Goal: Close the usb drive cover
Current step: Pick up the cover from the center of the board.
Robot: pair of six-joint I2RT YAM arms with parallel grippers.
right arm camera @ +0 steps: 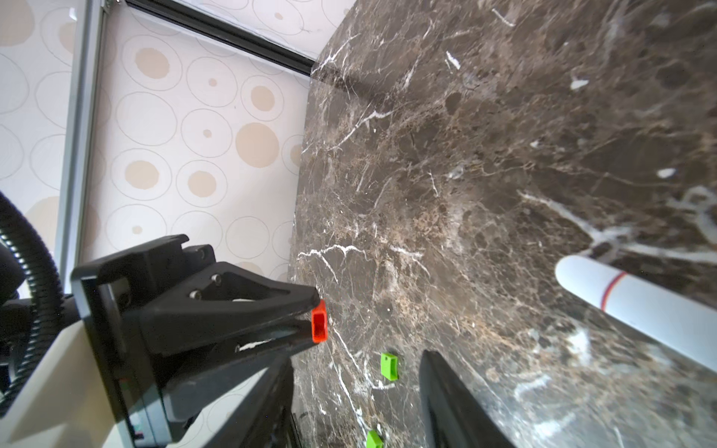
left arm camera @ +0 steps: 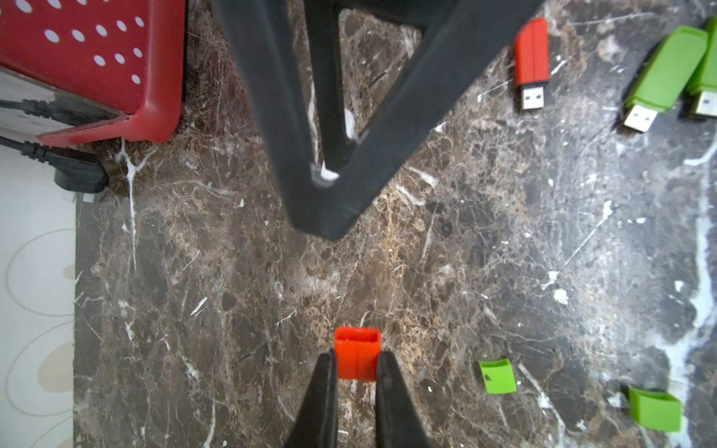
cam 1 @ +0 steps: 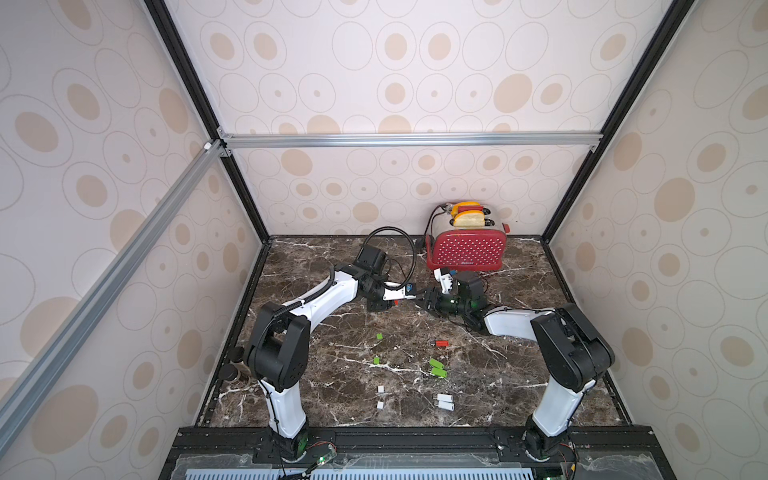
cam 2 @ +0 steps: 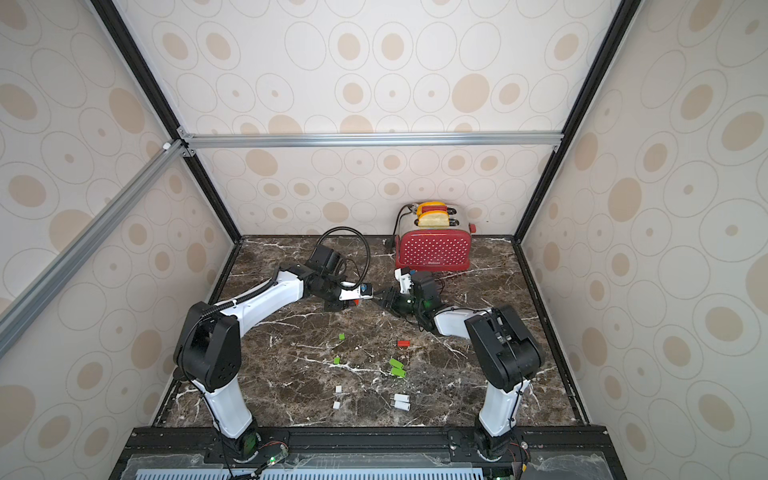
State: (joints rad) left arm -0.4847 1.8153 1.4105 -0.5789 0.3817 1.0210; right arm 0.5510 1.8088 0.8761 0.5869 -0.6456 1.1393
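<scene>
- Table [cam 1: 324,374]: dark marble top carrying every part. The drives and loose caps lie toward the near side, and my two grippers meet above its middle.
- Left arm [cam 1: 328,297] and right arm [cam 1: 515,322]: both reach inward from the near corners so that their tips face one another. I judge this to be the stance for passing the cap from the left gripper to the right.
- Toaster [cam 1: 467,251]: red, at the far edge, just behind the right arm's wrist. With its cord [left arm camera: 46,155] it leaves little room to back away on that side.
- Left gripper [left arm camera: 356,362]: clamped on the red cap [left arm camera: 357,343], held above the table. The cap's hollow mouth points away from my wrist toward the right gripper, so a plug can enter it.
- Right gripper [right arm camera: 355,355]: jaws apart with nothing between them, pointing at the cap from the right.
- Red drive [cam 1: 441,343]: the task's thing, flat on the table, nearer than the grippers and to their right, plug bare. I judge the right gripper is about to take the cap, not this drive.
- Green drives [cam 1: 436,368]: two side by side, just nearer than the red drive, close enough to be nudged during a pickup.
- White drives [cam 1: 444,401]: two, the nearest of the drives.
- Green caps [cam 1: 379,336] and white caps [cam 1: 380,389]: two of each, left of the drives, well apart from the red drive.
</scene>
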